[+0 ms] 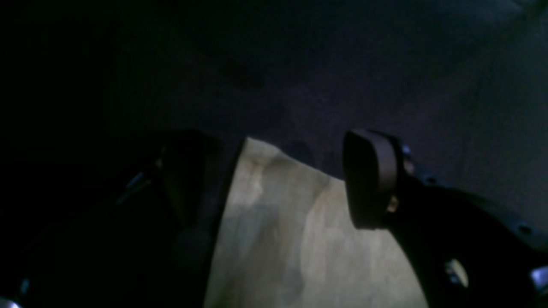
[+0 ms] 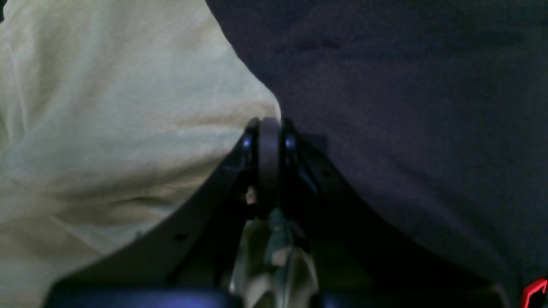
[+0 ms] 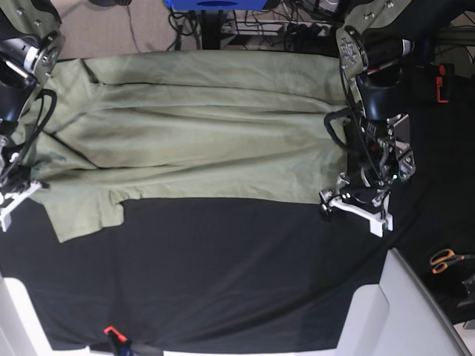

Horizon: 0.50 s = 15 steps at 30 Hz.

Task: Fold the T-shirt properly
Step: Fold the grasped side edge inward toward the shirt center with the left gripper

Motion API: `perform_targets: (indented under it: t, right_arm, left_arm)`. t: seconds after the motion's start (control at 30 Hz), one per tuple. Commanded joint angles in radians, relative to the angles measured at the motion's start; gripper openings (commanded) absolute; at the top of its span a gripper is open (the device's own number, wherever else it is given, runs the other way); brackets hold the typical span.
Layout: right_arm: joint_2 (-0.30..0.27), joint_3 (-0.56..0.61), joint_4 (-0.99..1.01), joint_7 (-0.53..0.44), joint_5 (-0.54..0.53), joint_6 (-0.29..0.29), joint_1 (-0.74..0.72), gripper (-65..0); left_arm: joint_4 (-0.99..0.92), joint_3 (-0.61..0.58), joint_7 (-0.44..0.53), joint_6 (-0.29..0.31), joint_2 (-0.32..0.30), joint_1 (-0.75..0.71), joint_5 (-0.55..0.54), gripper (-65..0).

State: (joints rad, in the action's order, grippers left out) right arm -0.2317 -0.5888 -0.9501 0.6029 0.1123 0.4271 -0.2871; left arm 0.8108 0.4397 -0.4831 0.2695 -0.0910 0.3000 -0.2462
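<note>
Roughly one lengthwise fold done w/ T-shirt (image 3: 200,133) across table's far half, sleeve sticking out, cross-folds left; left gripper (image 1: 274,179) wide open, empty, right gripper (image 2: 269,128) pinched on shoulder end.

T-shirt (image 3: 193,126) spread across far half of table cloth (image 3: 223,274); scissors (image 3: 445,259) near right edge.
</note>
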Motion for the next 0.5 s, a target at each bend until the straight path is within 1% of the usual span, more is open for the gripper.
perform_targets:
  t: [0.0, 0.03, 0.13, 0.17, 0.23, 0.3, 0.47]
  right_arm:
    - [-0.021, 0.0, -0.02, -0.016, -0.003, -0.001, -0.024, -65.0]
    - [-0.021, 0.0, -0.02, -0.016, -0.003, -0.001, -0.024, -65.0]
    - [-0.021, 0.0, -0.02, -0.016, -0.003, -0.001, -0.024, -65.0]
    - [-0.021, 0.0, -0.02, -0.016, -0.003, -0.001, -0.024, -65.0]
    - [-0.021, 0.0, -0.02, -0.016, -0.003, -0.001, -0.024, -65.0]
    - [-0.021, 0.0, -0.02, -0.016, -0.003, -0.001, -0.024, -65.0]
    - [-0.021, 0.0, -0.02, -0.016, -0.003, -0.001, -0.024, -65.0]
  left_arm:
    - [-0.005, -0.003, -0.067, -0.002, 0.006, -0.006, 0.006, -19.4]
    - [-0.006, -0.003, -0.067, -0.002, 0.006, -0.008, 0.006, -23.7]
    - [-0.008, -0.002, -0.065, -0.002, 0.003, -0.026, 0.0, -39.8]
    - [-0.008, 0.001, -0.065, -0.002, 0.003, -0.029, 0.003, -44.1]
    - [-0.008, 0.006, -0.065, -0.002, -0.002, -0.031, 0.005, -49.9]
    - [-0.015, 0.006, -0.058, -0.002, -0.022, -0.031, 0.002, -53.0]
    - [-0.026, -0.003, 0.025, -0.002, -0.04, -0.045, 0.005, -53.6]
